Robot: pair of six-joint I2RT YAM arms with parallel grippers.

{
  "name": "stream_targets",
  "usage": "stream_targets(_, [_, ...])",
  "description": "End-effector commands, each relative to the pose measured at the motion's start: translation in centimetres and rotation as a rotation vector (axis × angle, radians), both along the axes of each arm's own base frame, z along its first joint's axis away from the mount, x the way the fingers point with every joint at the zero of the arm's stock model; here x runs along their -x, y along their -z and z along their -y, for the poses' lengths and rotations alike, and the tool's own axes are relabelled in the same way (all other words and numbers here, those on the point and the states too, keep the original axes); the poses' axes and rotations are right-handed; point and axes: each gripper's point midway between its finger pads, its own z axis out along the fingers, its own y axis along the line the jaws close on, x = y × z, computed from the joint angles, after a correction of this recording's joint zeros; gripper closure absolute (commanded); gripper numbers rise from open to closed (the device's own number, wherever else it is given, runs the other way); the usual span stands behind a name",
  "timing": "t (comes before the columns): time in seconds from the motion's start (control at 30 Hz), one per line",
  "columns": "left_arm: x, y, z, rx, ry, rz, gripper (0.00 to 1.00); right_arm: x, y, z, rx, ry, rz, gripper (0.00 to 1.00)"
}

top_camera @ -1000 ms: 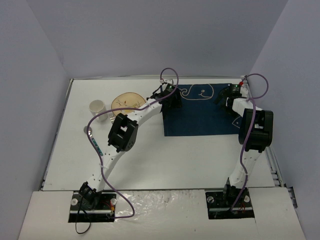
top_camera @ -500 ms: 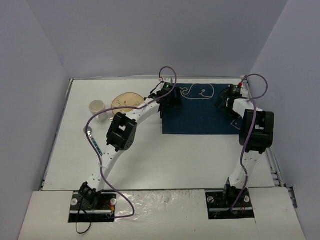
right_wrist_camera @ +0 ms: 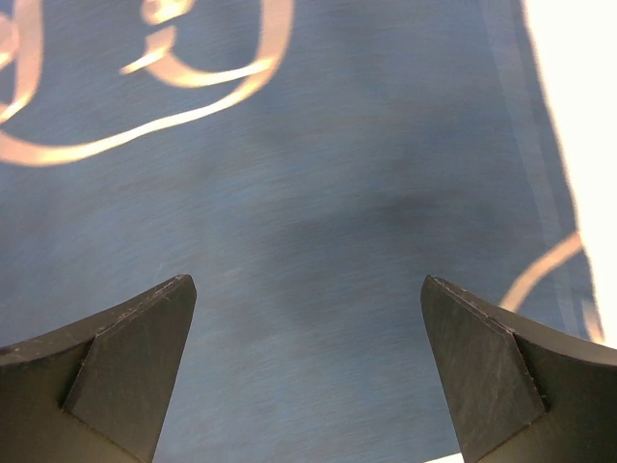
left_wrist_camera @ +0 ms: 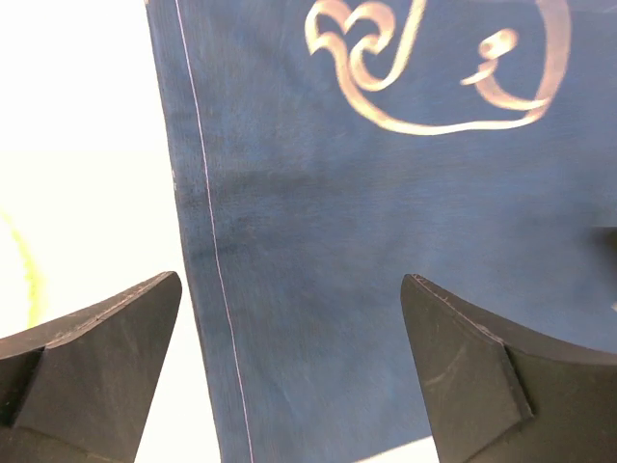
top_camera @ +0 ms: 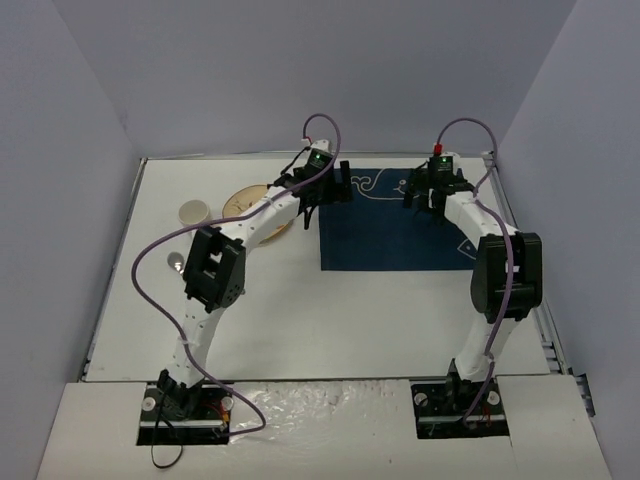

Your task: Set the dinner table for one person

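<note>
Dinner table [top_camera: 330,310]: white, matte, flat, rectangular, with a thin metal edge; it fills the floor of the grey-walled enclosure. On its far right half lies one navy cloth placemat [top_camera: 390,240], flat, fine woven grain, pale stitched hem, with a pale looping whale outline. To its left sits one round tan plate [top_camera: 242,202], partly under the left arm. Further left stands one white cup [top_camera: 194,212]. Nearer is a small grey item [top_camera: 176,262], too small to name. Left gripper [left_wrist_camera: 289,289] hangs over the mat's left hem, fingers spread, nothing between them. Right gripper [right_wrist_camera: 308,289] is over the mat's far right part, likewise spread and empty.
</note>
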Motion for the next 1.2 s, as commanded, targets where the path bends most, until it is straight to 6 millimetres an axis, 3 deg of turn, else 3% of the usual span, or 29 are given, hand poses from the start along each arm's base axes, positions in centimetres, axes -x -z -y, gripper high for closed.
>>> stream_targets(0.0, [2.9, -11.7, -3.1, 0.056, -0.010, 0.176, 0.05, -1.3, -1.3, -3.1, 0.051, -0.130, 0.027, 0.00])
stream_targets(0.17, [8.7, -13.2, -8.0, -0.018, -0.023, 0.184, 0.03, -1.9, 0.9, -5.1, 0.043, -0.174, -0.009, 0.00])
stream_targets(0.23, [11.4, -11.3, -10.2, -0.075, -0.031, 0.146, 0.03, -2.0, 1.7, -5.3, 0.049, -0.177, -0.021, 0.00])
stream_targets(0.33, [14.8, -11.8, -13.5, -0.101, -0.068, 0.157, 0.03, -2.0, 3.4, -5.3, 0.057, -0.176, -0.050, 0.00])
stream_targets(0.53, [21.0, -7.7, -18.8, -0.149, -0.149, 0.070, 0.03, -1.8, 6.2, -5.0, 0.081, -0.184, -0.104, 0.00])
stream_targets(0.57, [21.7, -8.0, -19.3, -0.142, -0.156, 0.074, 0.03, -1.8, 6.4, -4.8, 0.091, -0.184, -0.108, 0.00])
stream_targets(0.8, [24.6, -7.0, -22.3, -0.171, -0.217, 0.042, 0.03, -1.3, 8.7, -3.6, 0.113, -0.168, -0.160, 0.00])
stream_targets(1.17, [24.9, -7.3, -23.2, -0.192, -0.235, 0.055, 0.03, -0.7, 9.8, -0.8, 0.147, -0.139, -0.197, 0.00])
